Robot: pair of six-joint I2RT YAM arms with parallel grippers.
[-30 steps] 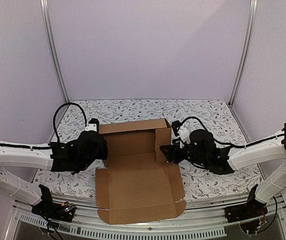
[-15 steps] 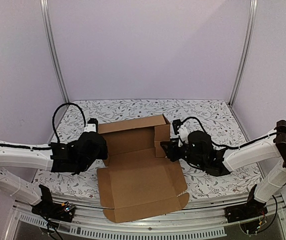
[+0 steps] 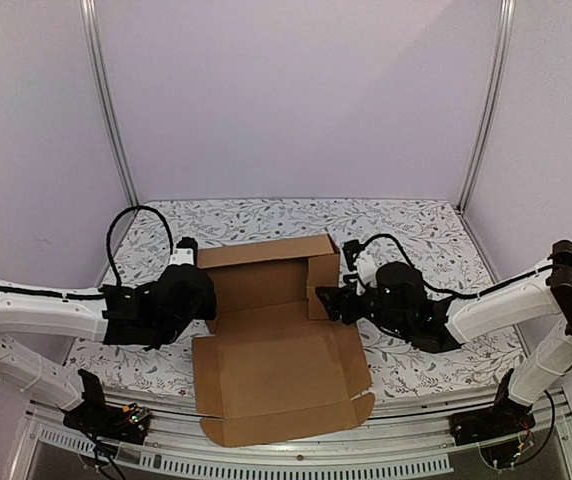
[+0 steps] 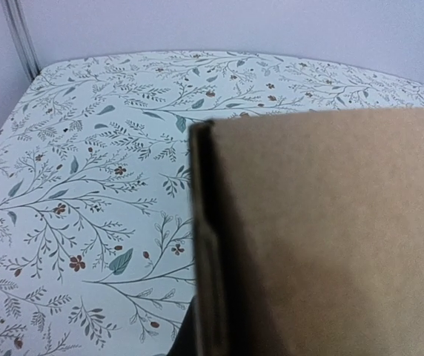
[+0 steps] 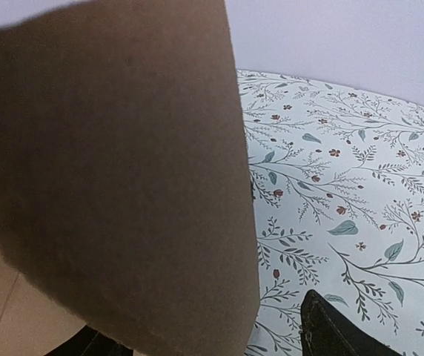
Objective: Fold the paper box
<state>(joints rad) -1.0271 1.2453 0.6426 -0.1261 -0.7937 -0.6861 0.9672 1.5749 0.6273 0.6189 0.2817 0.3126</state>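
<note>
Paper box [image 3: 276, 360] half folded, center frame. Left gripper [image 3: 209, 303] clamped shut on left wall [image 4: 330, 237]; right gripper [image 3: 326, 300] open astride right flap [image 3: 323, 272].

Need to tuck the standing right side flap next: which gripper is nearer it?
Right. The right gripper straddles the flap; the left gripper is across the paper box, at its left wall.

White, leaf-and-flower patterned table [image 3: 416, 225]. Bears the paper box [image 3: 276, 370] mid-table: brown, part-folded, rear wall upright, front flap flat, reaching the near edge.
</note>
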